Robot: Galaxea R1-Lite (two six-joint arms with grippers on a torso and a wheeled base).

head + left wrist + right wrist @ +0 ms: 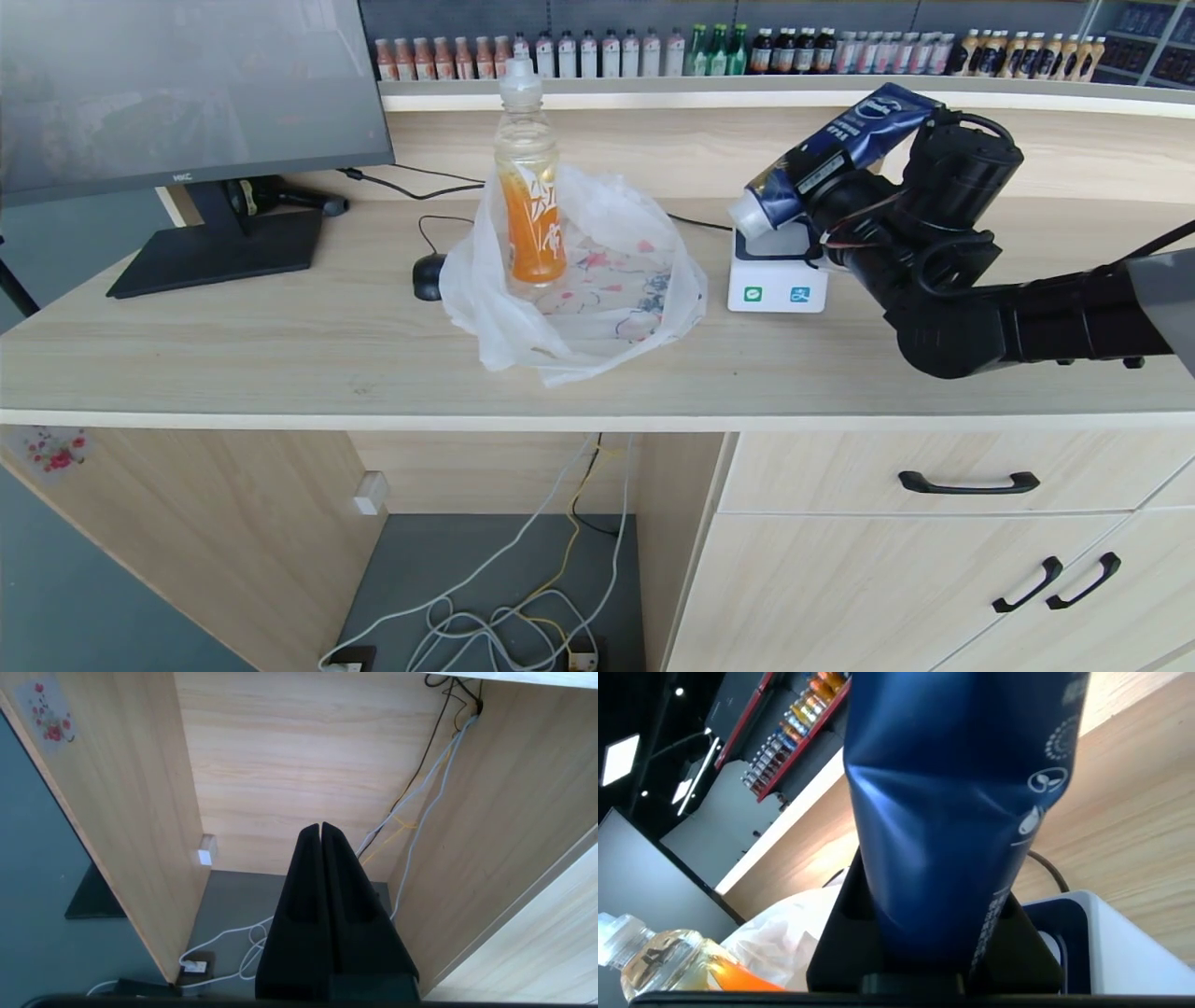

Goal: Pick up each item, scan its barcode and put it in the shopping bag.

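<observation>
We've got the right gripper (820, 191) clamped on the blue tube (831, 149), tilted just above the white scanner (777, 285). The orange bottle (530, 201) stands upright in the shopping bag (597, 313) beside it. The left gripper (321, 873) is pressed closed on nothing, down below the counter (233, 364)

Soft, even light covers the wooden counter (280, 345). Only faint shadows lie under the monitor base (224, 252) and around the shopping bag (579, 308). The dark monitor screen (187, 84) carries dim reflections. The kneehole (448, 476) below the counter's front edge is dimmer. A pale sheen follows the crease of the blue tube (952, 812), and a ceiling lamp (621, 756) glows bright.
</observation>
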